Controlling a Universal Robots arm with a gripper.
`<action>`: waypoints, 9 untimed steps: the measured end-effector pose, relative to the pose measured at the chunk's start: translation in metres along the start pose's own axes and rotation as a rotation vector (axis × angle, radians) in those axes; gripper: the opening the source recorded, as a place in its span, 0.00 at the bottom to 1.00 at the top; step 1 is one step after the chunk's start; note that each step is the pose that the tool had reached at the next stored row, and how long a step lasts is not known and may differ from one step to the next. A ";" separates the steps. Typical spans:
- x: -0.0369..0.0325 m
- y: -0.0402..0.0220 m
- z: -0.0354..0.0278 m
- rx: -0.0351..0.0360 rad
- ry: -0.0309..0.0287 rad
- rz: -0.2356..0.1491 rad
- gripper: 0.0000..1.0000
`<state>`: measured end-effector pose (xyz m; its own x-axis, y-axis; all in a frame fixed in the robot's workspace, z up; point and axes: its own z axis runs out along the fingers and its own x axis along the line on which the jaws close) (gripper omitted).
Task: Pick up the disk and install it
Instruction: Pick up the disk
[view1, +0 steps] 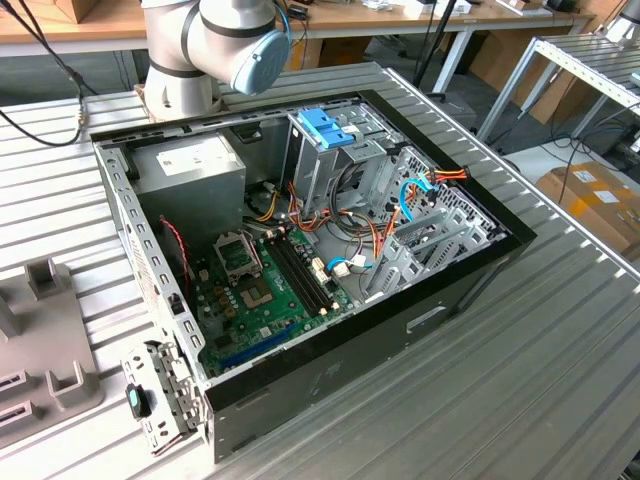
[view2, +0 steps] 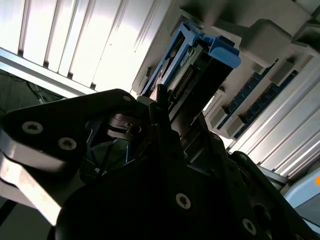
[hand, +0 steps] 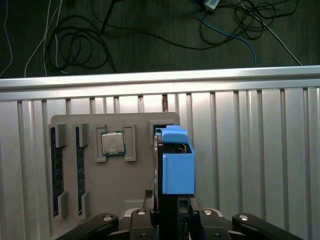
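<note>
The disk (hand: 177, 170) stood on its thin edge at the grey tray (hand: 140, 175), out on the ribbed metal table (view1: 520, 380) and well apart from the open computer case (view1: 330, 370). In both wrist views I saw its light-blue plastic frame wrapped around the dark metal body. The gripper (hand: 167, 212) was right at the disk, at the end nearest the arm. I could not tell if it was squeezing the disk or only sitting close around it. I also could not tell if the disk was resting in its slot or lifted a little out of it. Near the disk, a small square chip (hand: 113, 143) and two long memory sticks (hand: 55, 170) lay in the same tray. Inside the case stood a tall metal cage with a blue bracket (view1: 325, 128) on top. I thought the disk would feel heavy for such a small thing, and hard, not bendy at all. Its metal sides looked smooth, so it might slip. The blue frame was only plastic and could flex or pop off. A bump or a drop could break the disk inside. The best place to hold it seemed to be its two wide flat sides, gripped square, not the blue tabs and not the end with the little pins.
</note>
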<state>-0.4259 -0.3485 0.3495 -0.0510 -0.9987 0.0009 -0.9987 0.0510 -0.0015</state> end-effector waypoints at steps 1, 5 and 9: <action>0.0000 0.0000 -0.0002 -0.0001 0.0000 0.000 0.35; 0.0000 0.0000 -0.0008 0.0000 0.0000 0.000 0.35; 0.0000 0.0000 -0.0047 -0.0002 0.0002 0.000 0.35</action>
<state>-0.4259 -0.3485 0.3541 -0.0510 -0.9987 0.0012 -0.9987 0.0510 -0.0013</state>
